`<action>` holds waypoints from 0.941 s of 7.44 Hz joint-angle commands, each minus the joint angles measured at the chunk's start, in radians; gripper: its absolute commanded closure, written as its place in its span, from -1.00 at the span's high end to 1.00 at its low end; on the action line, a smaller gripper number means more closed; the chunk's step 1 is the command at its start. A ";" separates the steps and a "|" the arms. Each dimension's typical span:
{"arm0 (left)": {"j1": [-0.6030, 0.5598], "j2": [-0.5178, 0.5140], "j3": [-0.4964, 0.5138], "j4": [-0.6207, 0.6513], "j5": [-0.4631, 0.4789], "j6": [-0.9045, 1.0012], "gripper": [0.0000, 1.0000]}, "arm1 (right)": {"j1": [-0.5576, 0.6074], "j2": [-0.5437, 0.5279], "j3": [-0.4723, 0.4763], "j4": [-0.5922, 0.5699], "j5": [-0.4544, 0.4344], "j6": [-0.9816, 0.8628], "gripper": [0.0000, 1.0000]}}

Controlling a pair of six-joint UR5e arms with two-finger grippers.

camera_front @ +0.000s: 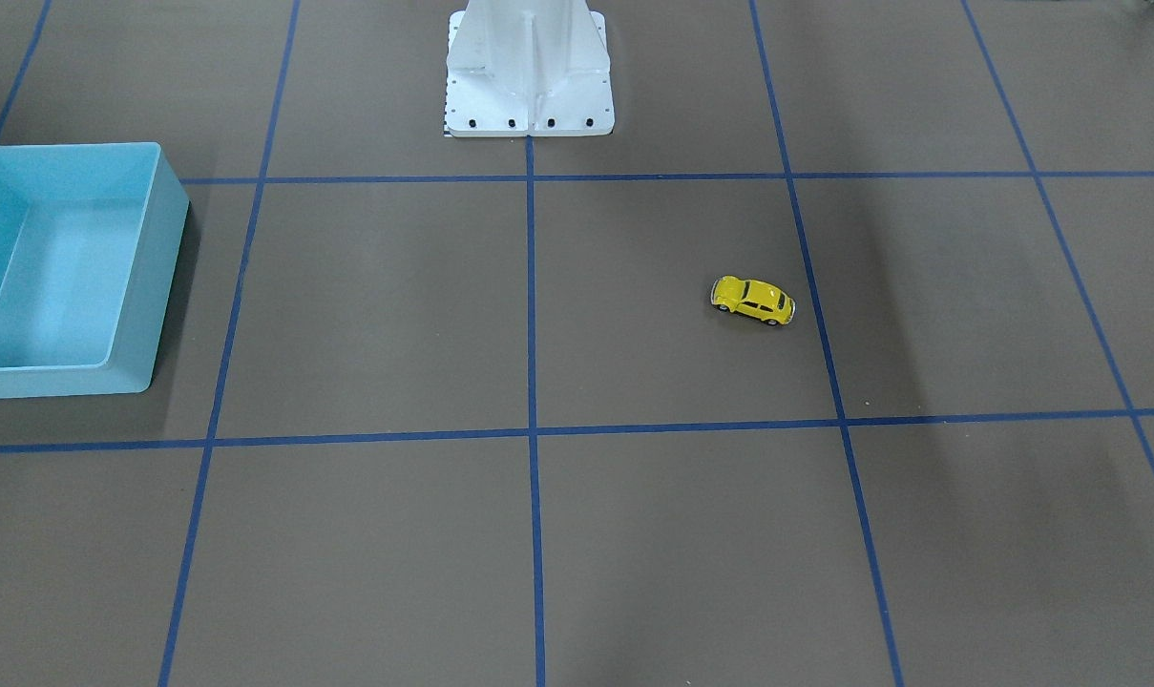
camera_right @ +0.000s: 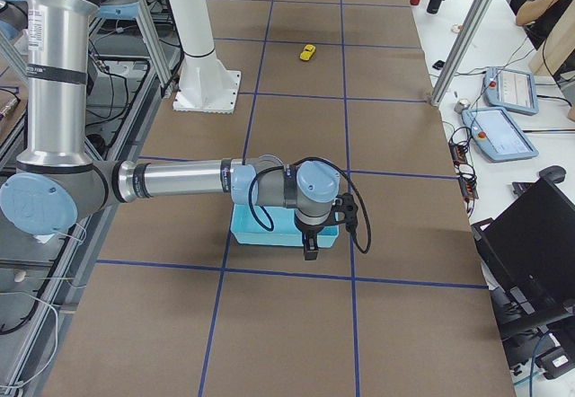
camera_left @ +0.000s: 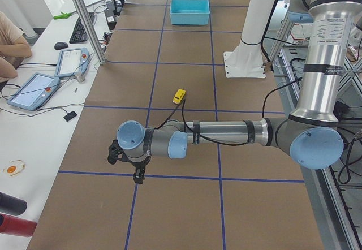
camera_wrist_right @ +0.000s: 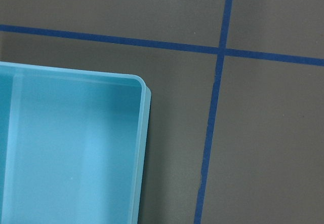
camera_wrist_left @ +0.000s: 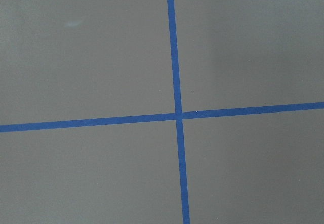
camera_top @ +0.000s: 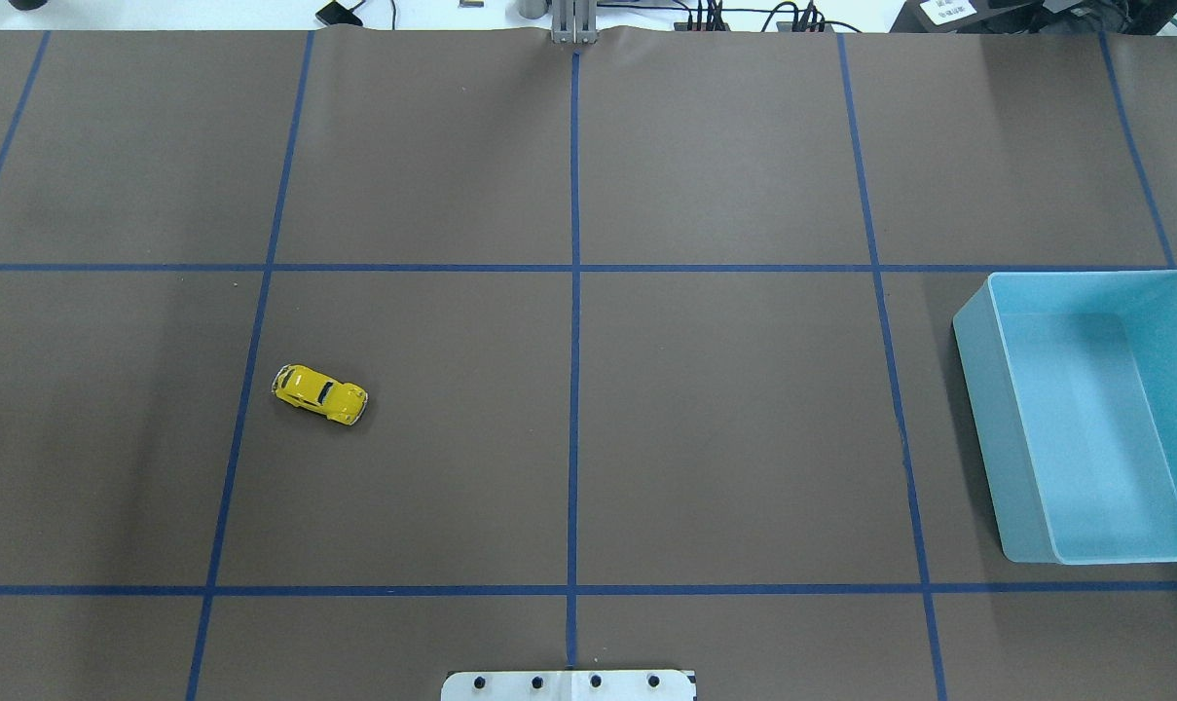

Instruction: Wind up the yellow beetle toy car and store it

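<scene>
The yellow beetle toy car (camera_front: 752, 301) stands on its wheels on the brown table, alone on my left side; it also shows in the overhead view (camera_top: 320, 393) and both side views (camera_left: 179, 95) (camera_right: 307, 52). My left gripper (camera_left: 136, 175) hangs above the table near my left end, well short of the car; I cannot tell if it is open or shut. My right gripper (camera_right: 310, 247) hovers over the near edge of the light blue bin (camera_top: 977, 389); I cannot tell its state. Neither wrist view shows fingers.
The bin (camera_front: 161, 258) is open-topped and empty, at my right side; its corner shows in the right wrist view (camera_wrist_right: 142, 133). Blue tape lines (camera_wrist_left: 177, 115) grid the table. The white robot pedestal (camera_front: 529, 95) stands at the table's near edge.
</scene>
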 commanded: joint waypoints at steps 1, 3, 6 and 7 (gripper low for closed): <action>0.000 0.002 -0.001 -0.003 -0.002 0.001 0.98 | 0.000 -0.007 -0.010 -0.002 -0.034 0.002 1.00; 0.000 0.013 0.002 -0.012 -0.013 -0.009 0.98 | 0.008 -0.017 -0.008 -0.002 -0.034 -0.005 1.00; 0.000 0.007 -0.004 -0.012 -0.013 -0.009 0.98 | 0.035 -0.029 -0.010 0.000 -0.031 -0.010 1.00; 0.005 -0.012 -0.026 0.000 -0.006 -0.003 0.98 | 0.034 -0.028 -0.011 0.000 -0.031 -0.010 1.00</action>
